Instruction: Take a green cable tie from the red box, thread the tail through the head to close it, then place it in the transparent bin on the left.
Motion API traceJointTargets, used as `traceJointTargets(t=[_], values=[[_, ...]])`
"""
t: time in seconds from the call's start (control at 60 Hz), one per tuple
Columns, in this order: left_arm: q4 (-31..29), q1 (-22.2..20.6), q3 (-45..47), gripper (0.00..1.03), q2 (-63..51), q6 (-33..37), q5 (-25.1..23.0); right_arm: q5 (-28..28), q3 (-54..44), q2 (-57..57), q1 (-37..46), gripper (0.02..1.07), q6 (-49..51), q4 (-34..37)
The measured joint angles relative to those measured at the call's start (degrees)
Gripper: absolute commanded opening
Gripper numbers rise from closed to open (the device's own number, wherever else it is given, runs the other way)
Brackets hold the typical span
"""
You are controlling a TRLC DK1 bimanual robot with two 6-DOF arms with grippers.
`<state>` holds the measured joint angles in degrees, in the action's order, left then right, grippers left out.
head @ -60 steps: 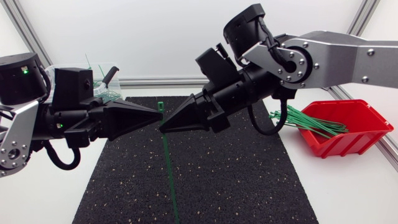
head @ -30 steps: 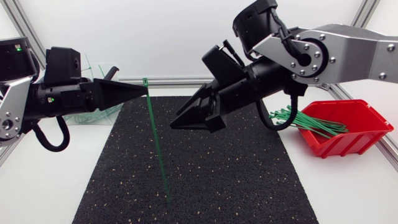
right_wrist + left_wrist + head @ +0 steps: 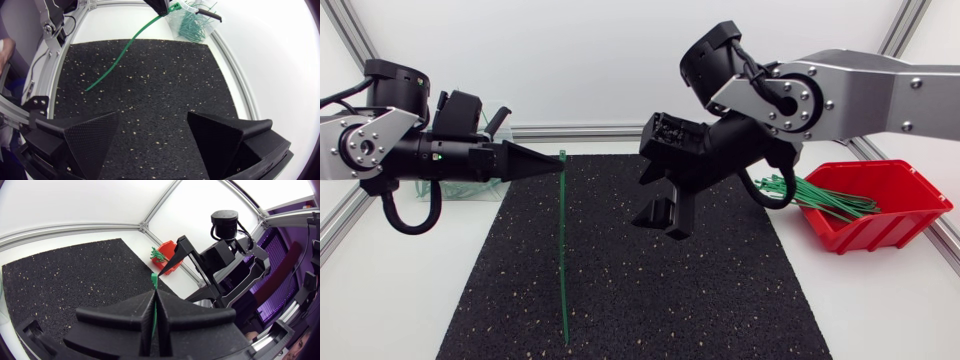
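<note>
One green cable tie (image 3: 564, 250), head clamped in left end effector (image 3: 555, 164)

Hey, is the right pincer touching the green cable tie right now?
Apart. The head view shows bare black mat between the open right pincer and the cable tie, which hangs from the left pincer, shut on its upper end.

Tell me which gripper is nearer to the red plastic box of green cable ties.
Right. The right gripper hangs over the black rubber mat, between the red plastic box and the left gripper, which grips a green cable tie.
</note>
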<state>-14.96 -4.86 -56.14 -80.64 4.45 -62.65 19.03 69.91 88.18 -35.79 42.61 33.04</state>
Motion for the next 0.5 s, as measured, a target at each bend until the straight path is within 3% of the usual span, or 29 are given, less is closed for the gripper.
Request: traceJointTargets(t=[0.25, 0.5], values=[[-4.1, -1.1, -6.3, 0.03, -7.0, 3.9, 0.0, -15.2, -8.1, -2.3, -5.1, 1.02, 8.6, -13.8], [-28.6, -1.7, -18.7, 0.03, -18.6, 16.5, -2.5, -17.9, -8.9, -2.5, -8.2, 1.02, 16.7, -23.3]])
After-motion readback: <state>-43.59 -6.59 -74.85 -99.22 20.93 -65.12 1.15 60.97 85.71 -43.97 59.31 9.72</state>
